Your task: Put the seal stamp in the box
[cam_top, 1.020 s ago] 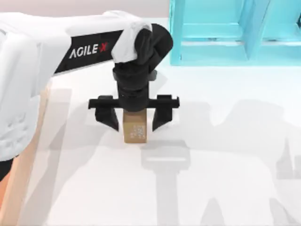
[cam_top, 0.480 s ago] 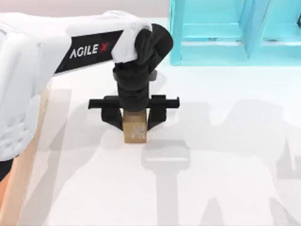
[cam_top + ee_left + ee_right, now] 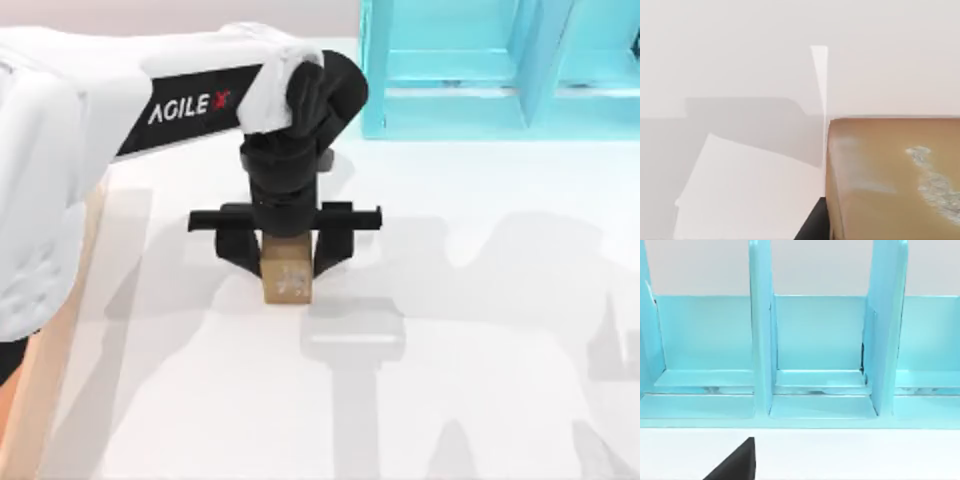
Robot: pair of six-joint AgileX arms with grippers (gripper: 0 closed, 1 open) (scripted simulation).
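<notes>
The left end effector (image 3: pixel 287 258) is being held low over the white counter (image 3: pixel 480 330), a little left of the middle in the top view, pointing straight down from the white AgileX arm that is reaching in from the left. Its two black fingers (image 3: pixel 240 250) are being pressed against the left and right sides of the seal stamp (image 3: pixel 288 281), so the end effector is clamped on the seal stamp. The seal stamp is being seen as a tan-brown block standing on the counter, its near part with the whitish speckled pattern showing below the fingers. In the left wrist view the seal stamp (image 3: pixel 890 175) is being shown close up, with a pale speckled mark on its brown face and the white counter beyond it.

The box (image 3: pixel 40 400) is being shown at the left edge of the top view, its light wood rim running along the near left, well apart from the seal stamp. A turquoise shelf unit (image 3: pixel 500 70) is standing at the far right of the counter, and its upright dividers are being faced by the right wrist view (image 3: pixel 815 365). A dark tip of the right end effector (image 3: pixel 735 462) is being seen there; whether its fingers are apart or together cannot be told.
</notes>
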